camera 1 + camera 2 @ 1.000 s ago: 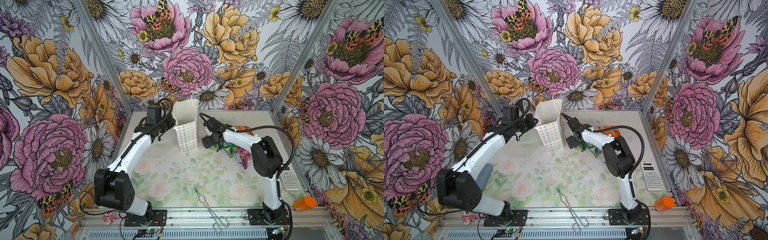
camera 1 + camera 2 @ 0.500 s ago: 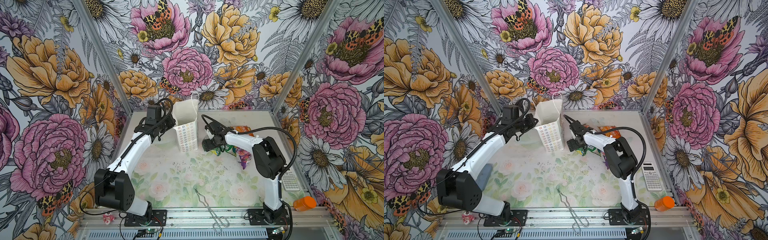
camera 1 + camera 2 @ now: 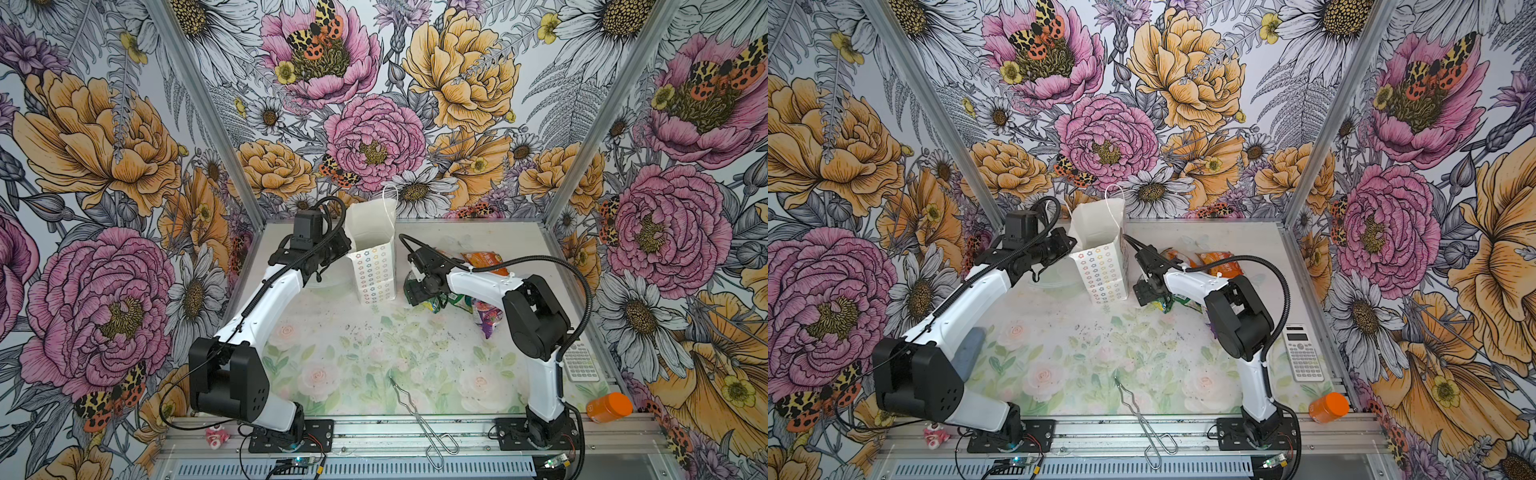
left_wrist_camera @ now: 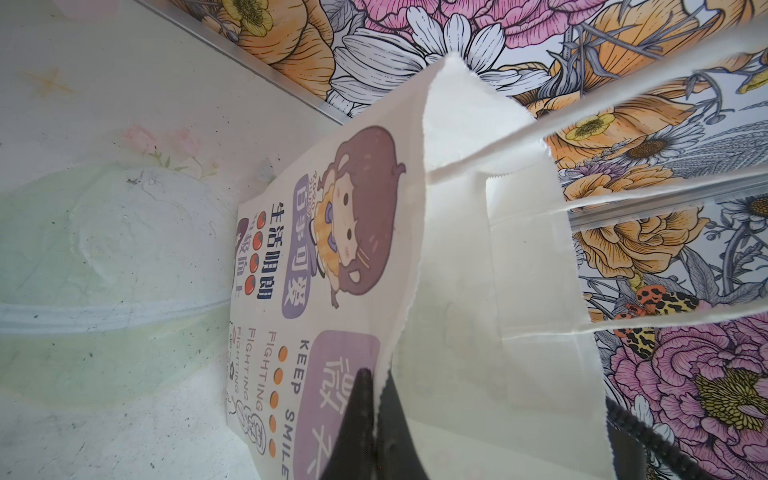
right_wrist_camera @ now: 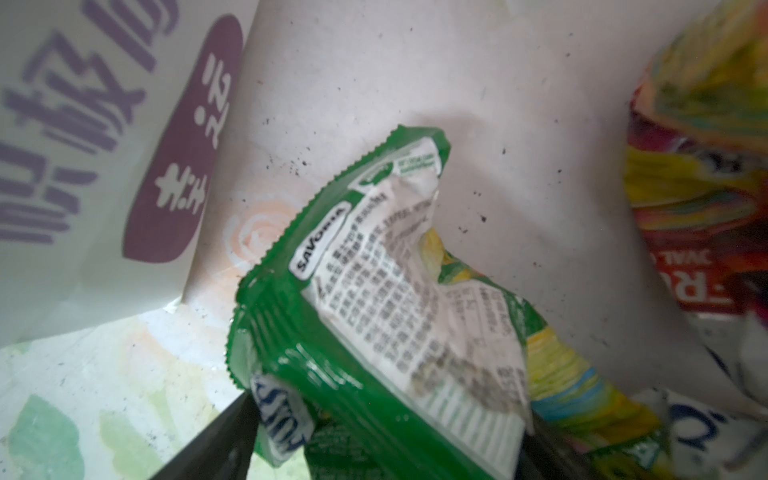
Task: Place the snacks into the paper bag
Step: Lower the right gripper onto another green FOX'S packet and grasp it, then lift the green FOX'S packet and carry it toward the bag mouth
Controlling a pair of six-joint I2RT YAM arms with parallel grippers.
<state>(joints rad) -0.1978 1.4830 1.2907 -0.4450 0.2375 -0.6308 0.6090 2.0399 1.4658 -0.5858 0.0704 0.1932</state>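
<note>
The white paper bag (image 3: 374, 270) (image 3: 1102, 274) stands upright at the back of the table, its mouth open. My left gripper (image 3: 347, 249) (image 4: 376, 399) is shut on the bag's rim (image 4: 415, 291), one finger outside and one inside. My right gripper (image 3: 419, 297) (image 5: 390, 419) is low beside the bag, open wide, with a crinkled green snack packet (image 5: 374, 270) (image 3: 1160, 305) between its fingers. More snacks lie to the right of it: an orange packet (image 3: 484, 259), a purple-pink one (image 3: 486, 316) and a bright multicoloured one (image 5: 685, 166).
Metal tongs (image 3: 419, 411) lie at the front middle. A calculator (image 3: 579, 361) and an orange bottle (image 3: 609, 407) sit at the right front edge. A pink-white toy (image 3: 217, 436) lies on the front rail. A clear dish (image 4: 104, 291) sits left of the bag.
My right gripper has shifted slightly toward the front and down onto the green packet. The left arm and the bag have stayed still.
</note>
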